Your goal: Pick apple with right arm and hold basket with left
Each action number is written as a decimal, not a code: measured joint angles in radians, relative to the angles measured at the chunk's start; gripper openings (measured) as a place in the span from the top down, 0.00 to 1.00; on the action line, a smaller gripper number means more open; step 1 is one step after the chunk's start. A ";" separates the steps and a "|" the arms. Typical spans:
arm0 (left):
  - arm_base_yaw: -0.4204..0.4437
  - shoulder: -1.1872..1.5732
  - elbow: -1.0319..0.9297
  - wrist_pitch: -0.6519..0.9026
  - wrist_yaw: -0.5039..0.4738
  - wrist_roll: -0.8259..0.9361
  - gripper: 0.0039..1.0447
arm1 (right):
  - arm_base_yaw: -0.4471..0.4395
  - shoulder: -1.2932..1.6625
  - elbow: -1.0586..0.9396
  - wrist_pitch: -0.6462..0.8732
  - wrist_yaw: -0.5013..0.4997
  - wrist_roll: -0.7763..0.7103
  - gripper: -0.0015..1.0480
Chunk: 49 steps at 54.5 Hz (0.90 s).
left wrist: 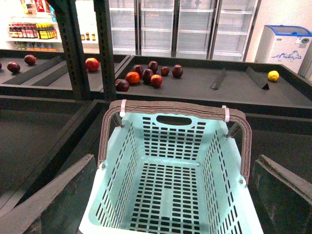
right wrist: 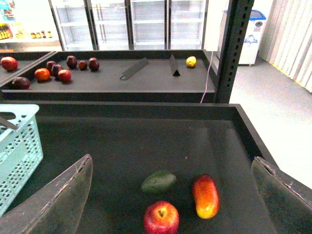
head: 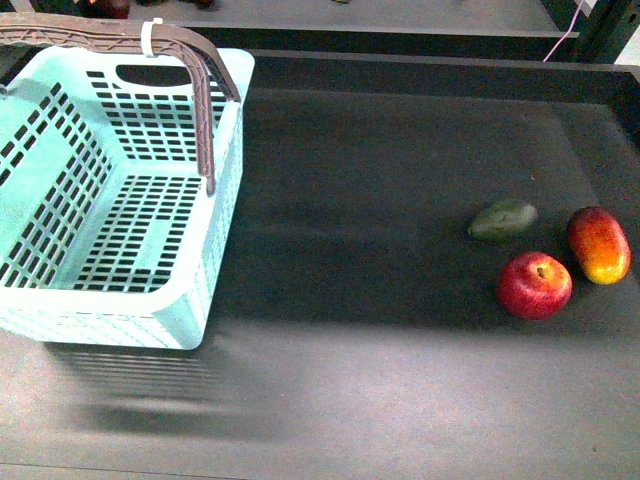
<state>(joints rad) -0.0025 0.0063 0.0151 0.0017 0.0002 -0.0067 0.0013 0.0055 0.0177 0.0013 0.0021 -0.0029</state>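
Shows the apple [head: 534,285] on the bench [head: 350,200], right side, stem dimple upward, just beside an oval fruit [head: 598,244] and an avocado [head: 503,219]. Puts the right gripper [right wrist: 171,160] spread wide, clear of it, and the left gripper [left wrist: 175,158] spread wide before the basket [head: 150,315]. Leaves distant shelf labels too small to read.
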 joint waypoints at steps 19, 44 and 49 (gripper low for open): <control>0.000 0.000 0.000 0.000 0.000 0.000 0.06 | 0.000 0.000 0.000 0.000 0.000 0.000 0.08; 0.000 0.000 0.000 0.000 0.000 0.000 0.06 | 0.000 0.000 0.000 0.000 0.000 0.000 0.08; 0.000 0.000 0.000 0.000 0.000 0.000 0.06 | 0.000 0.000 0.000 0.000 0.000 0.000 0.08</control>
<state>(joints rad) -0.0029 0.0063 0.0151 0.0017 -0.0002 -0.0071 0.0013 0.0055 0.0177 0.0013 0.0021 -0.0029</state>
